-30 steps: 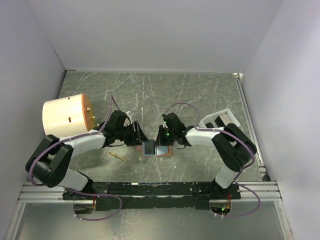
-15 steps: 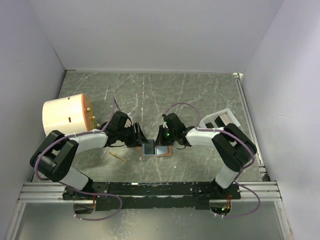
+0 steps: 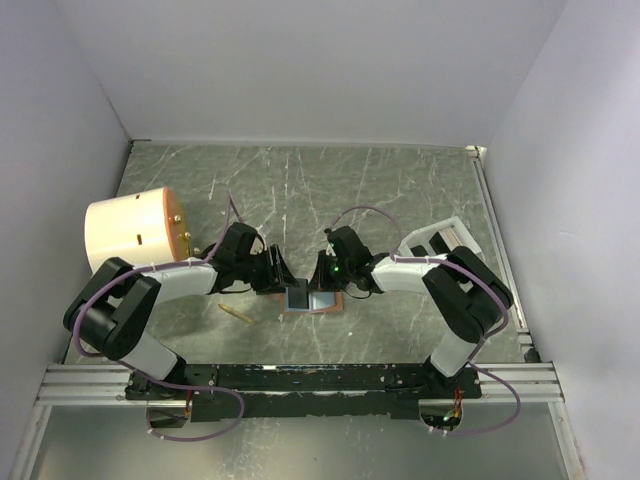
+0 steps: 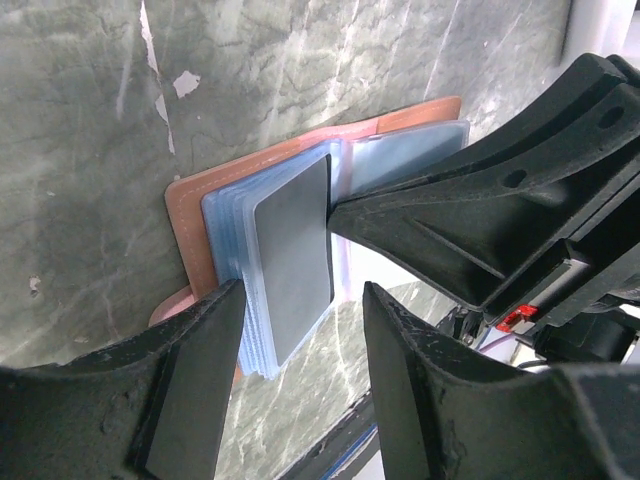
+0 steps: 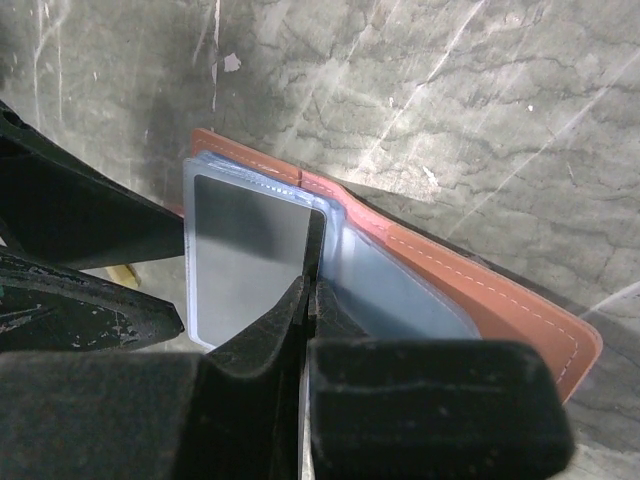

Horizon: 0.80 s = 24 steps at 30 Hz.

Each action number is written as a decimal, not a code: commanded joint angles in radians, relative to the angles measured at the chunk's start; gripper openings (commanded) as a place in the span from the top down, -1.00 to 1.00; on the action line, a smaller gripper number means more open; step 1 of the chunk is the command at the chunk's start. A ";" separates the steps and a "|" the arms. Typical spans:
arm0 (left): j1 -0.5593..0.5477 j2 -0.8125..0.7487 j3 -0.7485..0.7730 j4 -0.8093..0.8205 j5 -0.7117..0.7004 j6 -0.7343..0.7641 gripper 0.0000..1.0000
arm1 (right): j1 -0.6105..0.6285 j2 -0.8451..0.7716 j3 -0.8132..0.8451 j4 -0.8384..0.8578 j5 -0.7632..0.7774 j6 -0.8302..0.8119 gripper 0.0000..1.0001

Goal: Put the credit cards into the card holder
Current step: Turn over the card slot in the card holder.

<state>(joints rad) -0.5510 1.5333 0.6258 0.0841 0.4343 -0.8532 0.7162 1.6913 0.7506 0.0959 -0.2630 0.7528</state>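
Grey plastic credit card [image 5: 250,250], centre frame, pinched by its edge in my closed right end effector [image 5: 308,285] to feed the tan leather card holder [image 5: 500,310]; my left end effector [image 4: 300,300] stands open astride it, likely as a guide.

The card holder [image 4: 186,228] is tan-brown (pale stitching along its edge), the credit card [image 4: 292,255] apparently plain dark grey.

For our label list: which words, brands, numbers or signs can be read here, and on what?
None can be read.
The dark grey flat card and the open tan-brown leather card holder show no print; small dark marks on the big cream cylinder are too small to tell.
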 commanded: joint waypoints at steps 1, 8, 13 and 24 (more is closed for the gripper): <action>0.004 -0.003 0.001 0.055 0.042 -0.009 -0.22 | 0.005 0.036 -0.027 -0.014 0.004 0.004 1.00; 0.005 -0.006 0.005 0.061 0.055 -0.016 -0.22 | 0.005 0.039 -0.033 -0.004 -0.001 0.009 1.00; 0.003 -0.034 0.009 0.058 0.063 -0.027 -0.22 | 0.006 0.026 -0.036 0.007 -0.007 0.008 1.00; 0.004 -0.046 0.018 0.042 0.065 -0.023 -0.21 | 0.006 0.023 -0.030 0.005 0.001 0.004 0.95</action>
<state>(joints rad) -0.5510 1.5055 0.6258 0.1009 0.4740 -0.8753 0.7147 1.6962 0.7414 0.1268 -0.2764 0.7662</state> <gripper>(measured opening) 0.608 0.025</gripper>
